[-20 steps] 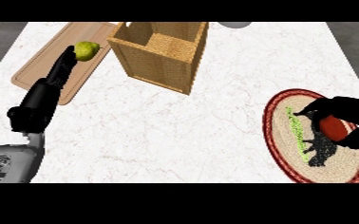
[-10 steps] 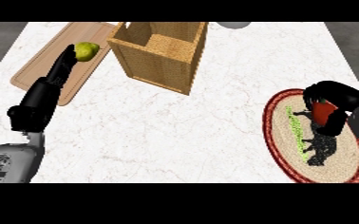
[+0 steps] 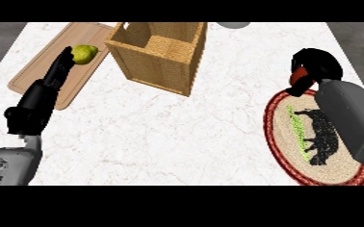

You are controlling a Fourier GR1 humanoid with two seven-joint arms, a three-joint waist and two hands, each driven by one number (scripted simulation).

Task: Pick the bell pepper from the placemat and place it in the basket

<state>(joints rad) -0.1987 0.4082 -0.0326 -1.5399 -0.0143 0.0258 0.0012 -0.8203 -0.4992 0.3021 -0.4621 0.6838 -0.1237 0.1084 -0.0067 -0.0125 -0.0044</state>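
1. A white marble counter (image 3: pixel 177 139) with faint grey veins fills most of the frame, from the left edge to the right.
2. A wooden cutting board (image 3: pixel 96 33) lies flat on the counter in the upper left of the frame. It is long with rounded corners and is set at a slant, its far end toward the top centre and its near end toward the left edge.
3. A round yellow-green fruit (image 3: pixel 85 54) sits on the board's upper half.
4. A pale grey round thing (image 3: pixel 233 25) shows at the top edge, right of centre. It is cut off there, so what it is cannot be told.
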